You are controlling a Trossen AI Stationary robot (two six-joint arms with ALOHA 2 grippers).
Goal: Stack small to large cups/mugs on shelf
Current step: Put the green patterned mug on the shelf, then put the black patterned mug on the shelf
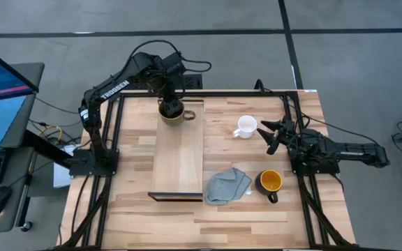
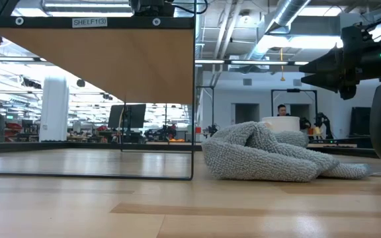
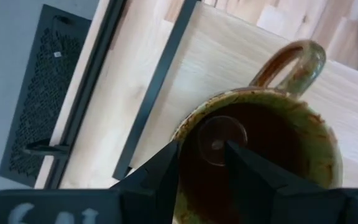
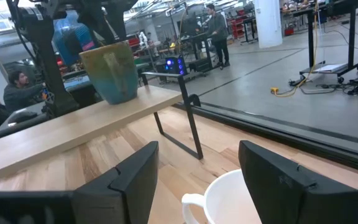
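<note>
L fingers part open at the mouth of the brown-olive mug, not clamped on its wall; left gripper sits over it at the shelf's far end. R fingers spread wide, nothing between; right gripper beside white mug. High and low views show black mug, yellow-orange inside, near grey cloth. Low view: shelf underside, lab bg w/ person. Slatted table.

Pale slatted wooden desk carries a long pale wood shelf, small white mug, crumpled grey cloth, black mug with orange inside. Brown-olive mug sits on shelf's far end.
</note>
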